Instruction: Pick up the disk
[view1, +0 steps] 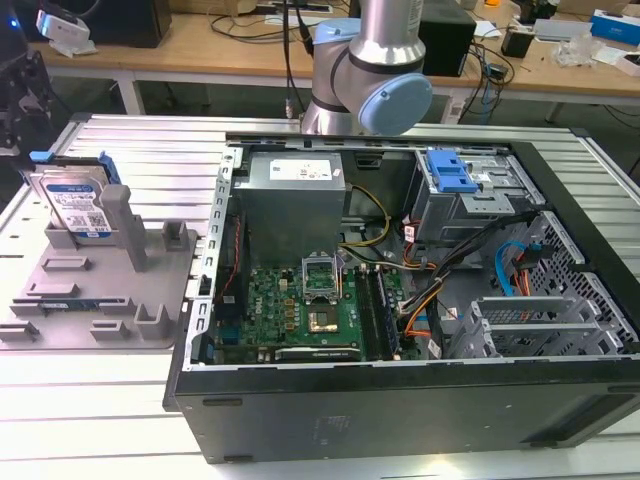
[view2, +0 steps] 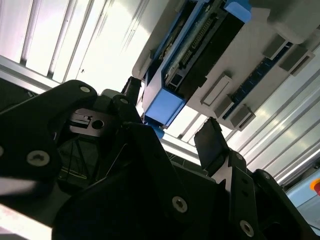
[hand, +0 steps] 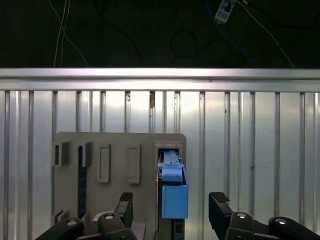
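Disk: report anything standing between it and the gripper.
Nothing visible does. In the first wrist view the open gripper faces the disk, standing on edge in the grey fixture, with only open space between.

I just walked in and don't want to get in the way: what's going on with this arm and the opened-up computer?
The robot arm is working beside the open computer case, over the grey fixture where the disk stands on edge. In both wrist views the gripper is open, with its fingers set on either side of the disk and not closed on it. The disk sits in the fixture, not yet picked up.
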